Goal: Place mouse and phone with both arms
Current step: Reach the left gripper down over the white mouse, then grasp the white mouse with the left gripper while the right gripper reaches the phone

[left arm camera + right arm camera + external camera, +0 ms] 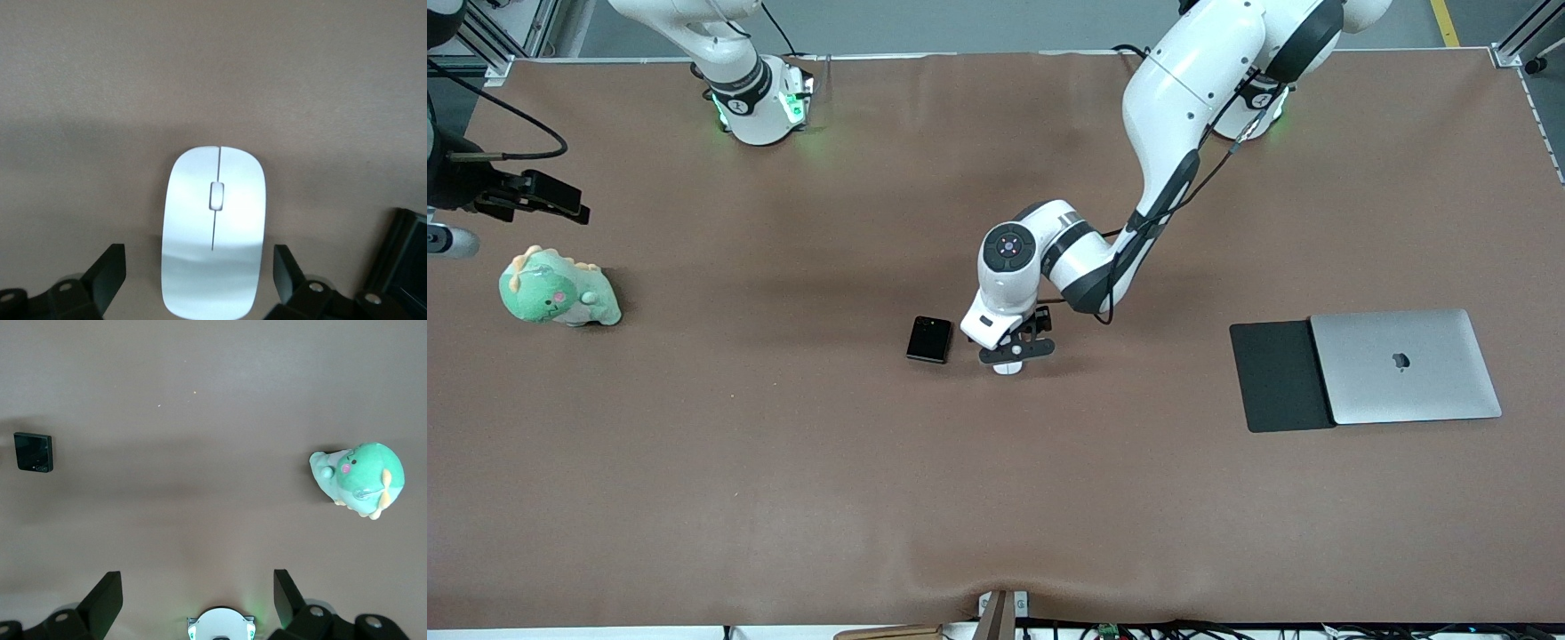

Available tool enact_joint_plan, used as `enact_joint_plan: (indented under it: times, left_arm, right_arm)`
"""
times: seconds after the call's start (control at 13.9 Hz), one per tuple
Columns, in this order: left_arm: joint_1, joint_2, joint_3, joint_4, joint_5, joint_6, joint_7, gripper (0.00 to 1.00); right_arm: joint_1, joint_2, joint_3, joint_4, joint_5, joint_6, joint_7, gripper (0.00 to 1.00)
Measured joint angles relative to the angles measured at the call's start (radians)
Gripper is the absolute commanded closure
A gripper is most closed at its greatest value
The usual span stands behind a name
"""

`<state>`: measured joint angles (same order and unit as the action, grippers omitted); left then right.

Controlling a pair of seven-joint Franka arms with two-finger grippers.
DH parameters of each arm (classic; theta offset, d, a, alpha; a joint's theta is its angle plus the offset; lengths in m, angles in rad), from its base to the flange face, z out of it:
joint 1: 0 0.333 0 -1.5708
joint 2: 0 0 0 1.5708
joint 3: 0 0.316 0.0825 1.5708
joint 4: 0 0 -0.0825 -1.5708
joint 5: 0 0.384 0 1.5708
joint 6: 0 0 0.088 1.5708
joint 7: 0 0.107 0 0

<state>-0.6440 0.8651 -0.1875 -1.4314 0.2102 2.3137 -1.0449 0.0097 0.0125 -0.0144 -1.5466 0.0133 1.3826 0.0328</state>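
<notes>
Front view: surface [783,462] wide, my left pincer [1014,353] low over mouse [1008,367], phone [929,339] just beside. Fingers spread, straddling mouse, nothing held. Glossy, light, likely slippery; grip its long flanks. Right pincer [197,603] waits, open, empty.

A robotics lab: brown-covered table [783,462], aluminium frame rails [1525,40], loose cables [507,111]

Even overhead light fills my workspace, the brown matte table covering [783,462] evenly bright with soft shadows under my arms. Green base lamps tint the cloth nearby. In my left wrist view, the small glossy white oval mouse [213,230] carries a broad glare and reads slightly soft, with a dim shadow band across the cloth above it
</notes>
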Motion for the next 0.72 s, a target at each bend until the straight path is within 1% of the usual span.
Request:
enact_joint_plan:
  times: [0.07, 0.14, 0.36, 0.43, 0.65, 0.72]
  left_arm:
    - [-0.001, 0.006, 0.001, 0.005, 0.0, 0.001, -0.001, 0.06]
    - [-0.002, 0.009, 0.002, 0.009, 0.0, 0.0, -0.001, 0.12]
    - [-0.006, 0.016, 0.005, 0.015, 0.0, 0.0, -0.001, 0.43]
    - [-0.008, 0.017, 0.006, 0.015, 0.0, 0.0, -0.001, 0.49]
    - [-0.009, 0.018, 0.009, 0.018, 0.0, 0.0, -0.001, 0.8]
    - [-0.009, 0.018, 0.009, 0.019, 0.0, 0.0, -0.001, 0.84]
  right_arm:
    - [0.019, 0.005, 0.001, -0.001, 0.0, 0.002, 0.01, 0.0]
    - [0.044, 0.013, 0.003, -0.001, 0.0, 0.01, 0.033, 0.0]
    - [0.138, 0.059, 0.007, -0.004, 0.001, 0.069, 0.128, 0.0]
    - [0.171, 0.075, 0.008, -0.004, 0.001, 0.081, 0.162, 0.0]
    - [0.249, 0.127, 0.01, -0.01, 0.001, 0.139, 0.223, 0.0]
    - [0.264, 0.144, 0.01, -0.01, 0.001, 0.162, 0.227, 0.0]
